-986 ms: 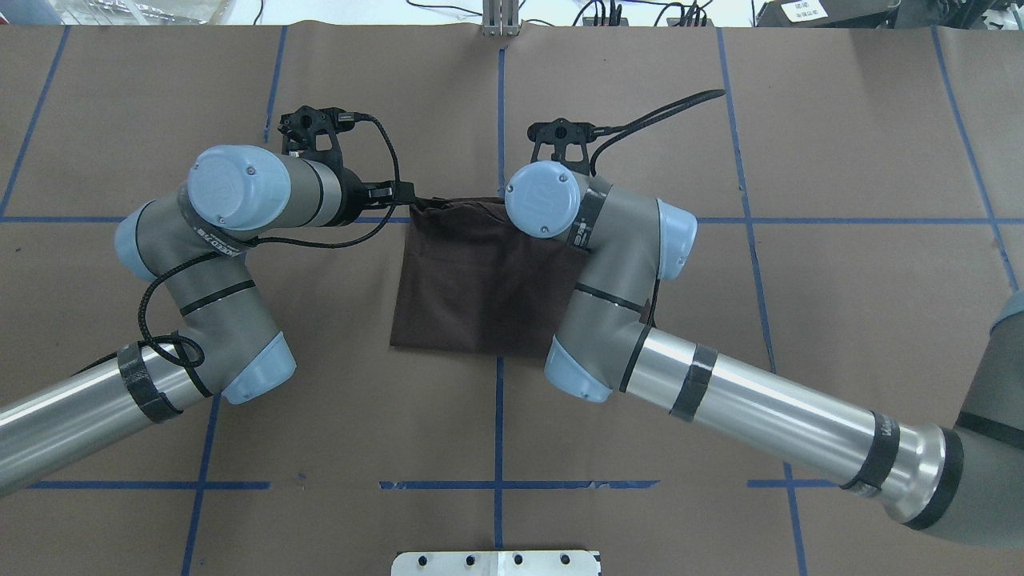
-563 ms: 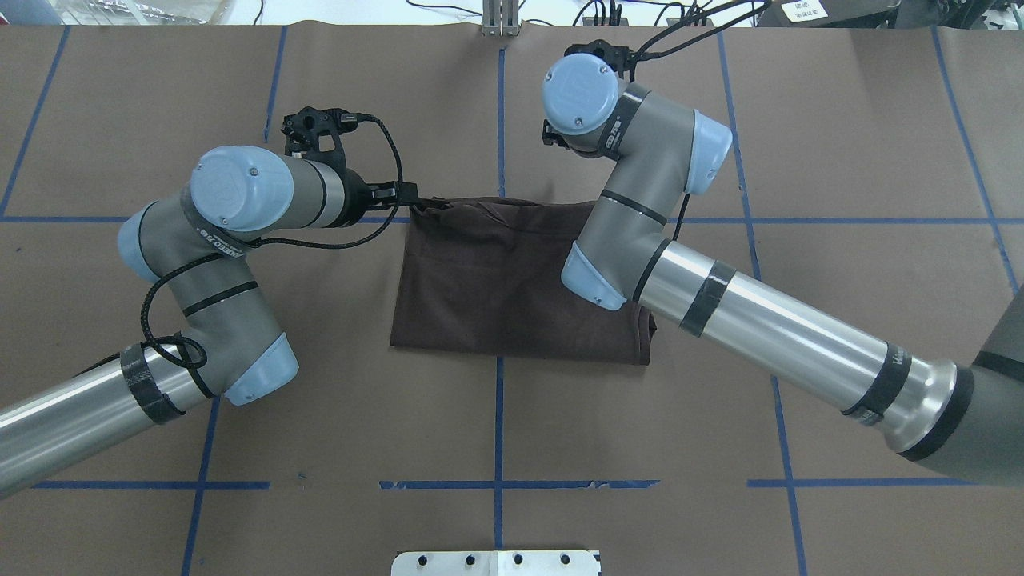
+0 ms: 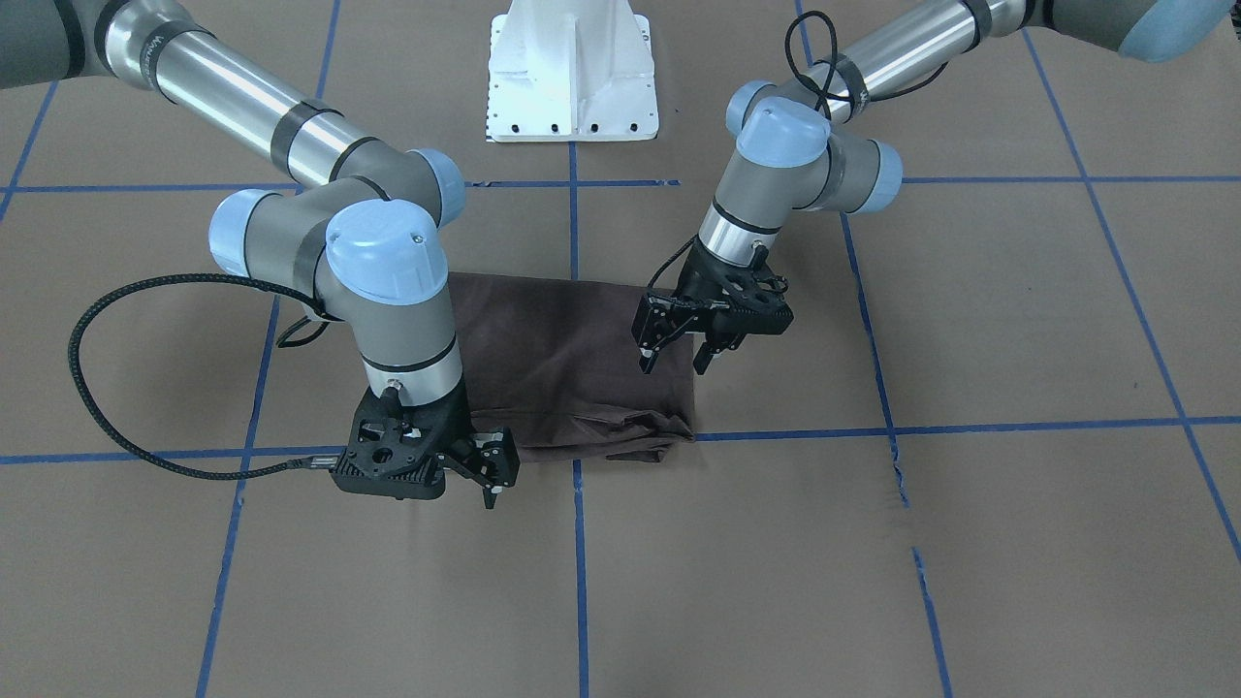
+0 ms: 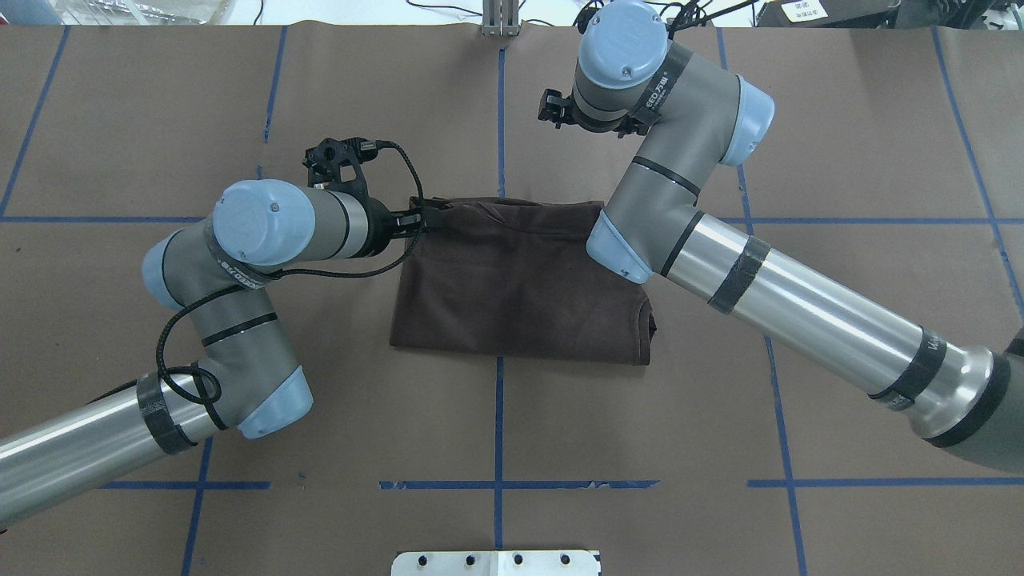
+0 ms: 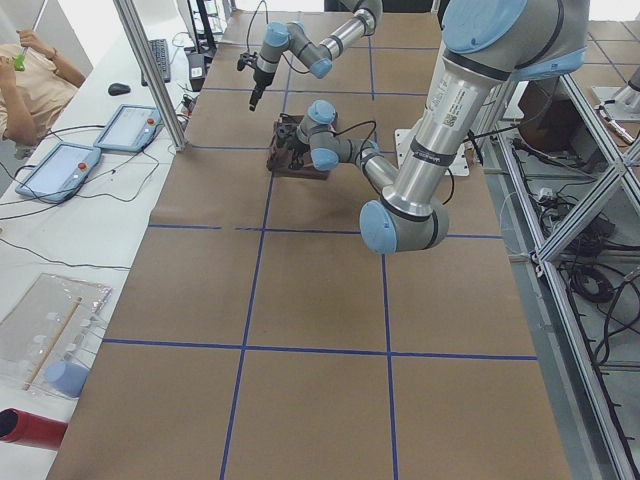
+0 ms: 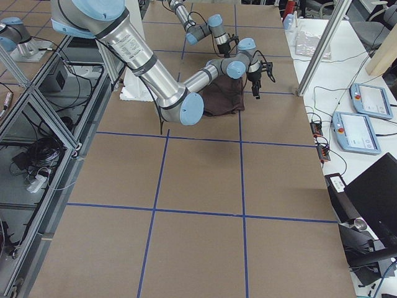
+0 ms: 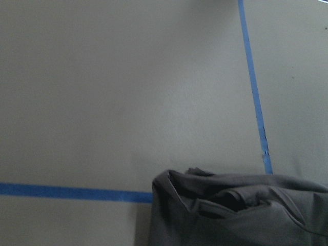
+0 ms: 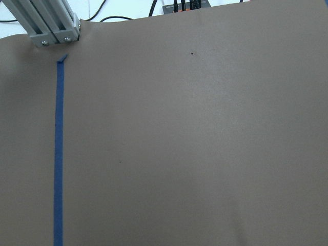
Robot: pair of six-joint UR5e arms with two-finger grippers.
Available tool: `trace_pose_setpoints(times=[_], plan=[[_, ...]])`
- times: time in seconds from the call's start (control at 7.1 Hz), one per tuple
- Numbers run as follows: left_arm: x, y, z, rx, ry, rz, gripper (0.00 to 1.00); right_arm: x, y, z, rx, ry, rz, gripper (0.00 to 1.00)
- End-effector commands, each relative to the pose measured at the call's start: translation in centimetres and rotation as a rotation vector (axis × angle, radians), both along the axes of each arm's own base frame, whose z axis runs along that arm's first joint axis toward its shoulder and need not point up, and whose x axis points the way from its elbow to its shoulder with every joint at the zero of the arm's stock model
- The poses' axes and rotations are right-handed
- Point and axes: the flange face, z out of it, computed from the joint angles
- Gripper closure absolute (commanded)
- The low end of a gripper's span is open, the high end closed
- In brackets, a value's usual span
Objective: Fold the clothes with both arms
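The dark brown T-shirt (image 4: pixel 512 280) lies folded into a rectangle in the middle of the table, with its far-left corner bunched up. It also shows in the front view (image 3: pixel 572 359) and in the left wrist view (image 7: pixel 230 210). My left gripper (image 3: pixel 673 366) is open and empty and hovers just over that bunched corner; it also shows in the overhead view (image 4: pixel 422 220). My right gripper (image 3: pixel 496 470) is open and empty. It is raised beyond the shirt's far edge, mostly hidden under its wrist in the overhead view (image 4: pixel 552 108).
The table is covered in brown paper marked with blue tape lines (image 4: pixel 498 120). The white pedestal base (image 3: pixel 572 78) stands on the robot's side. An aluminium post (image 4: pixel 500 16) stands at the far edge. Tablets (image 5: pixel 125 125) and an operator (image 5: pixel 30 75) are beside the table.
My right arm has lifted off the shirt's far right edge and swung toward the far side of the table, uncovering the shirt's right part. My left arm has shifted slightly right.
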Motion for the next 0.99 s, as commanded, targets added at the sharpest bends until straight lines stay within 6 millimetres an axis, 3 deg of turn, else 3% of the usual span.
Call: trace_pose_setpoints(times=[0.0,0.42,0.56,0.84], plan=[[0.4,-0.6,-1.5,-0.051,0.047,-0.042,0.52,0.0,0.3,0.5,-0.002,0.000,-0.003,0.00],[-0.2,-1.8,-1.3,-0.237,0.155,-0.195,0.51,0.2,0.4,1.4,-0.003,0.005,-0.003,0.00],[-0.4,-2.5,-0.8,-0.235,0.141,-0.224,0.51,0.2,0.4,1.4,-0.002,0.006,-0.002,0.00],[0.3,-3.7,-1.8,-0.169,0.098,-0.199,0.46,0.2,0.4,1.4,-0.001,0.006,-0.003,0.00]])
